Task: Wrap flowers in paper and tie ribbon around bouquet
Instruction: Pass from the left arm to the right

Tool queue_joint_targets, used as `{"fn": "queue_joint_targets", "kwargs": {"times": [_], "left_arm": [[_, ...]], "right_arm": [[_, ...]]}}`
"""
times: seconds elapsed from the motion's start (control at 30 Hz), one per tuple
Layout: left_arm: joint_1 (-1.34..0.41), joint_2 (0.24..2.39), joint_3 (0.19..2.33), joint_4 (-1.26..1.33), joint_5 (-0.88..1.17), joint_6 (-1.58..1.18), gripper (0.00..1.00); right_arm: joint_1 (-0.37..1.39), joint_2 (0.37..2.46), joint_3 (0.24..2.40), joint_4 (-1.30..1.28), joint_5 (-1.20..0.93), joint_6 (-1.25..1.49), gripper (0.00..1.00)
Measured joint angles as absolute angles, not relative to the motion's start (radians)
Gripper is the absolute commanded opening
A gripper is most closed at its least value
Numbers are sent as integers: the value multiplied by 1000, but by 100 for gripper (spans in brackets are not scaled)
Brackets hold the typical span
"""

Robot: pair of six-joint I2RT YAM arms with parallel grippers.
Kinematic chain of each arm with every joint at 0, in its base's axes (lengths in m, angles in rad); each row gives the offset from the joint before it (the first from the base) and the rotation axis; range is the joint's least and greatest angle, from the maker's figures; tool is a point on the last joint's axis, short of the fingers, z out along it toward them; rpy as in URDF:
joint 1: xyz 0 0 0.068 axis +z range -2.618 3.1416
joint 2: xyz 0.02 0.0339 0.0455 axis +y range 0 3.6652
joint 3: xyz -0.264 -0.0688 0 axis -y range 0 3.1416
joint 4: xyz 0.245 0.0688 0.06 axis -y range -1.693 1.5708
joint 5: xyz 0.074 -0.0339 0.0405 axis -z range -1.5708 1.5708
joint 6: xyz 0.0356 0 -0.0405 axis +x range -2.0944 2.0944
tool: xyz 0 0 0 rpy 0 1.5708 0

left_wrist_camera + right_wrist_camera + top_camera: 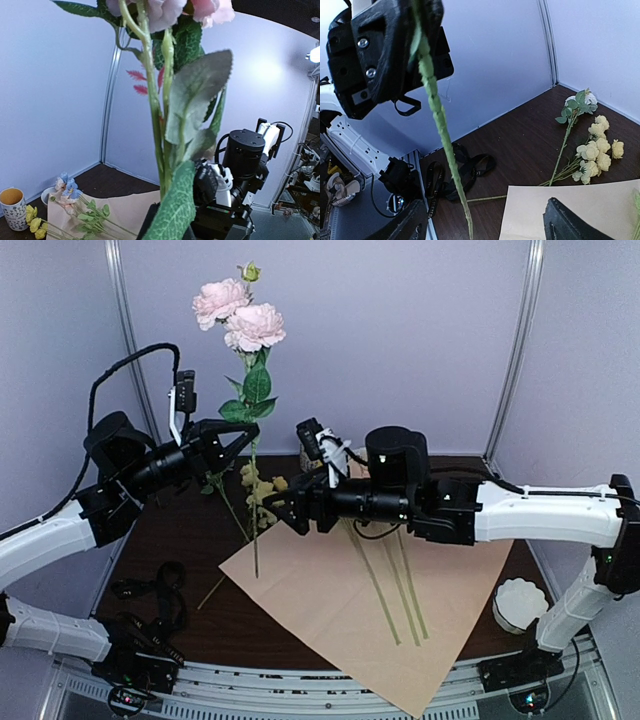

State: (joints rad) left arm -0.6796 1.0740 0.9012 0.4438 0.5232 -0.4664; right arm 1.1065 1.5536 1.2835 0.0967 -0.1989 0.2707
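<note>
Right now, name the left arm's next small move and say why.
Probably let go of the pink flower stem once the right gripper has closed on it. The left gripper clamps it upright, its lower end over the sheet's left corner, and the right gripper stands open.

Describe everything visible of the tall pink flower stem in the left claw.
The tall artificial stem with two pale pink ruffled blooms carries a small yellowish bud on top and dark green fabric-looking leaves. It stands nearly upright, pinched at mid-stem by the shut left claw. Its ribbed green lower end hangs over the peach-tan paper sheet's corner; contact is unclear. The open right claw sits beside it, not touching.
</note>
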Motion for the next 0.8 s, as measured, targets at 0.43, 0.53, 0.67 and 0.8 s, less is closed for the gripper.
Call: {"fn": "queue_joint_targets", "kwargs": {"times": [0.43, 0.53, 0.67, 0.8], "left_arm": [[-691, 1089, 797, 651, 602, -545, 0], [-689, 1093, 792, 674, 604, -561, 0], [-685, 1107, 791, 680, 587, -580, 55], [-690, 1102, 791, 619, 535, -550, 77]], "right_arm": [[1115, 1684, 1292, 376, -220, 433, 19], [1124, 1700, 1306, 398, -236, 454, 0], [1135, 1698, 1302, 393, -228, 460, 0], [1104, 1636, 1254, 278, -149, 476, 0]]}}
